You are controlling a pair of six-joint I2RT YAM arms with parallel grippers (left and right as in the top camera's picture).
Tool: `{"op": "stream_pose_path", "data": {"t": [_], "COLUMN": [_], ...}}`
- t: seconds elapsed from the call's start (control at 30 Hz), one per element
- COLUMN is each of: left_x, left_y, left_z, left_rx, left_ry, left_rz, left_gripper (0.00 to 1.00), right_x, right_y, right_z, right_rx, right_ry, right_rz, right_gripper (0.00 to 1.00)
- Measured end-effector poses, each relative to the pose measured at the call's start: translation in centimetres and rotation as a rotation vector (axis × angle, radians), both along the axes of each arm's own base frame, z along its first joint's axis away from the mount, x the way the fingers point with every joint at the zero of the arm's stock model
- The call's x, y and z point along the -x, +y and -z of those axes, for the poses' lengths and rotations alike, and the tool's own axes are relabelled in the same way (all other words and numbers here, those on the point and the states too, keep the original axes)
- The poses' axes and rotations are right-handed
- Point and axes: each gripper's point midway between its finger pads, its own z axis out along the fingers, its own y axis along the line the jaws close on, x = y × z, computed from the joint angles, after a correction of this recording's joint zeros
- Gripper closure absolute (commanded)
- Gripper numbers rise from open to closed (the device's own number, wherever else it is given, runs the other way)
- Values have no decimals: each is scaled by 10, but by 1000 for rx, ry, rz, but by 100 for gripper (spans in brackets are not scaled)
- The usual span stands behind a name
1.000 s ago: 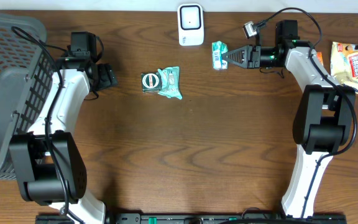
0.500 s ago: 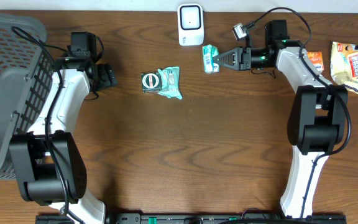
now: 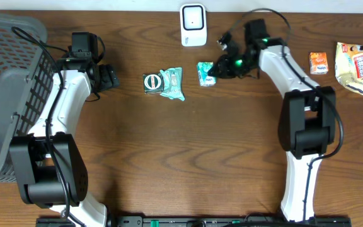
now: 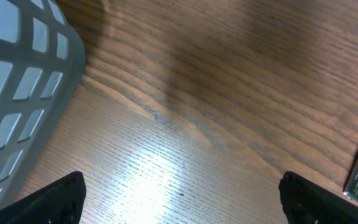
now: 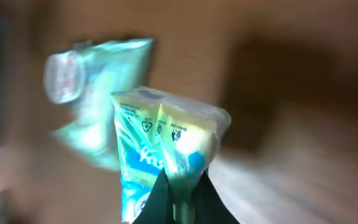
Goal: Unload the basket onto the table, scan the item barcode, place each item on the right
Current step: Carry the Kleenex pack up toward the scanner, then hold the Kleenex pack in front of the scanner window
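My right gripper [image 3: 214, 70] is shut on a small green-and-white packet [image 3: 203, 72], held above the table just below and right of the white barcode scanner [image 3: 193, 24]. In the right wrist view the packet [image 5: 160, 149] fills the middle, pinched at its lower edge between my dark fingers [image 5: 194, 196]. A second green packet [image 3: 167, 83] lies on the table to the left; it shows blurred in the right wrist view [image 5: 92, 93]. My left gripper [image 3: 109, 77] is open over bare wood, its fingertips [image 4: 55, 202] wide apart with nothing between them.
A grey mesh basket [image 3: 8, 88] fills the left edge and shows in the left wrist view [image 4: 17, 93]. A small orange box [image 3: 319, 62] and a yellow snack bag [image 3: 355, 66] lie at the far right.
My right arm has swung left with the packet, from right of the scanner to just below it. The left arm has stayed still.
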Motion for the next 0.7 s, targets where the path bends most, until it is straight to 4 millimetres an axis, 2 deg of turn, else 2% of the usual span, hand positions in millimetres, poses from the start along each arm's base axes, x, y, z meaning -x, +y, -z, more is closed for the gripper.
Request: {"op": "stream_pose_path", "data": {"t": [0.07,0.1,0.17,0.27,0.43,0.47,0.6,0.7], "left_x": [0,0,0,0,0,0,0,0], "left_y": [0,0,0,0,0,0,0,0], "left_z": [0,0,0,0,0,0,0,0], "left_rx": [0,0,0,0,0,0,0,0], "left_ry": [0,0,-1,-1,-1,0,-1,-1], "left_rz": [0,0,0,0,0,0,0,0], "left_gripper": [2,2,2,2,2,2,3,2], "right_x": [-21,-25,-52,-77,-100,-109,-125,-132], "right_y": [-6,-7,-8,6,43,51,59,55], "right_z": [-8,-10,-31,-61,-102,-119,-156,-164], "right_rx": [154,182,354,504,613,645,764,851], "right_ry": [-108,-134,-313,-532,-827,-935,-1150,-1219], "right_rz": [33,37,70,82,-7,-40,-129,-182], "right_gripper": [99,99,99,99,99,99,99,99]}}
